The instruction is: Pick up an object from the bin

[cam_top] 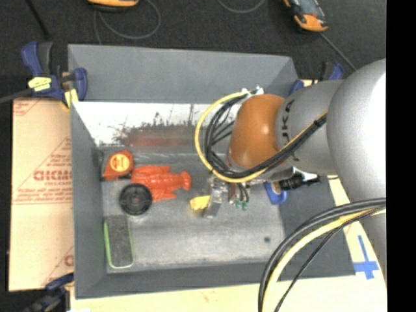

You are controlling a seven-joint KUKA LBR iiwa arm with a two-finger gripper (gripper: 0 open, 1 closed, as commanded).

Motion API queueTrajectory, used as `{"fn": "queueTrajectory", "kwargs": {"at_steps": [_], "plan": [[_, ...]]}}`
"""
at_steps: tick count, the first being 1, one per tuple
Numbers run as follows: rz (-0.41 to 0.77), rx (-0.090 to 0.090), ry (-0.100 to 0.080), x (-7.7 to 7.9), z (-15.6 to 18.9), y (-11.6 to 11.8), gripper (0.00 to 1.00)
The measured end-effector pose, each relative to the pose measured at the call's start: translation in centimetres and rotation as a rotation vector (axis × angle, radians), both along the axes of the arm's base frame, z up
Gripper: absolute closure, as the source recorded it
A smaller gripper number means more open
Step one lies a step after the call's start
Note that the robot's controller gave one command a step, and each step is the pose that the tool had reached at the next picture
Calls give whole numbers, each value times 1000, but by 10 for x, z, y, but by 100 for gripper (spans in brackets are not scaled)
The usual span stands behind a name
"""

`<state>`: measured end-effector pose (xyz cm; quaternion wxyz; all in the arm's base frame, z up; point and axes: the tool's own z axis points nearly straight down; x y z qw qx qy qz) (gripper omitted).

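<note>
Yellow piece (199, 204) just beside fingers (216, 195)

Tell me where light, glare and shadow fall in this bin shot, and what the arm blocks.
Camera view: the bin's back wall catches the brightest light, with a reddish patch above the red lobster-like toy; the orange wrist cover bears a soft highlight; floor shadows are faint; the arm hides the floor right of the gripper, which hangs beside a small yellow piece.
</note>
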<state>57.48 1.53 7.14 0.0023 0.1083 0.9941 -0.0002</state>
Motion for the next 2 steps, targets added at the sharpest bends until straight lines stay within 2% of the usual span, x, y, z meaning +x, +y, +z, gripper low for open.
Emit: {"fn": "queueTrajectory", "kwargs": {"at_steps": [2], "plan": [[0,0,3,-1,3,0,100]]}}
